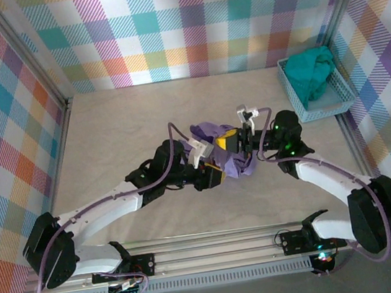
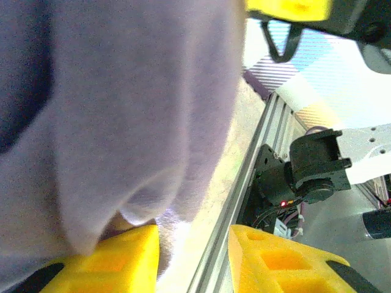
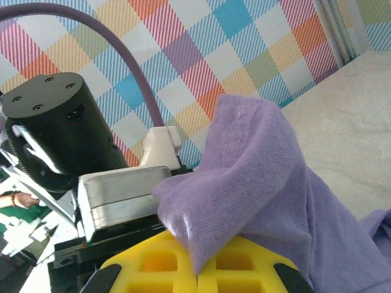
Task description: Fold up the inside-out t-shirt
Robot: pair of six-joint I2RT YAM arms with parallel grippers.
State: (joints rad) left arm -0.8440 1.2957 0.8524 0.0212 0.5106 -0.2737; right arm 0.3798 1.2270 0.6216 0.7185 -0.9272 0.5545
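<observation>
Though the table point(image 1: 106, 130) offers room to spread it, the inside-out t-shirt point(image 1: 209, 130) is a crumpled wad over the middle, bunched between the two arms. It is well apart from the basket point(image 1: 342, 100) holding the teal garment point(image 1: 312, 72) at the far right. The right gripper point(image 3: 201, 262) is clamped on a seamed fold. The left gripper point(image 2: 194, 235) has its jaws apart, with cloth merely draped over one finger. With one pinch carrying the bundle, a pull may slip the fold free or trap several layers. The close-set grippers may also knock together.
</observation>
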